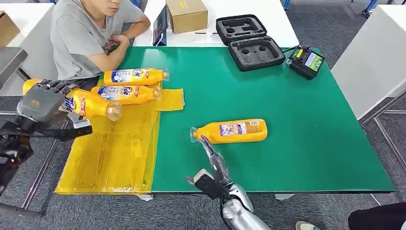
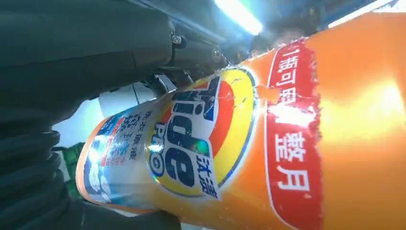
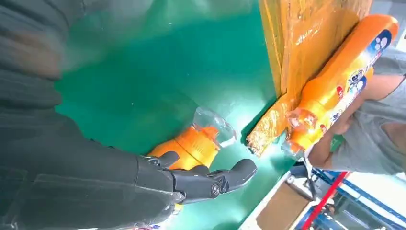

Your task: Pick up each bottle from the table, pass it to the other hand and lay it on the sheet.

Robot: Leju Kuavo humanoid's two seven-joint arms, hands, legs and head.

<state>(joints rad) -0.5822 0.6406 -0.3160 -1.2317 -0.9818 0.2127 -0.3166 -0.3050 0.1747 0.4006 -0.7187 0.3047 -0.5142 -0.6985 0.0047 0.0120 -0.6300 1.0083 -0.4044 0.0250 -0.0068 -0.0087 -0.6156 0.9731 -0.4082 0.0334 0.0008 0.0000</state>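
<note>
Head view: the left hand (image 1: 40, 101) grips a bottle (image 1: 91, 104) around its body, held level above the far-left part of the yellow sheet (image 1: 115, 153), clear cap pointing toward the table's middle. Left wrist view confirms the grasp: the bottle's Tide label (image 2: 201, 139) sits close against the hand's dark fingers (image 2: 86, 52). Two more bottles lie on the sheet's far end, side by side and touching or nearly so: one (image 1: 135, 75) farther back, one (image 1: 127, 94) nearer, both with caps pointing right. A fourth bottle (image 1: 233, 131) lies on its side on the green table (image 1: 297, 120), well apart from the sheet, cap pointing left. The right hand (image 1: 213, 165) is empty, fingers extended and apart, fingertips just beside that cap; contact cannot be confirmed. Right wrist view shows the fingers (image 3: 210, 179) spread beside the bottle's neck, not closed on it. A seated person (image 1: 88, 33) leans at the far-left corner. A black foam case (image 1: 249, 40), a cardboard box (image 1: 186, 14) and a handheld controller (image 1: 307, 61) lie at the far side.
</note>
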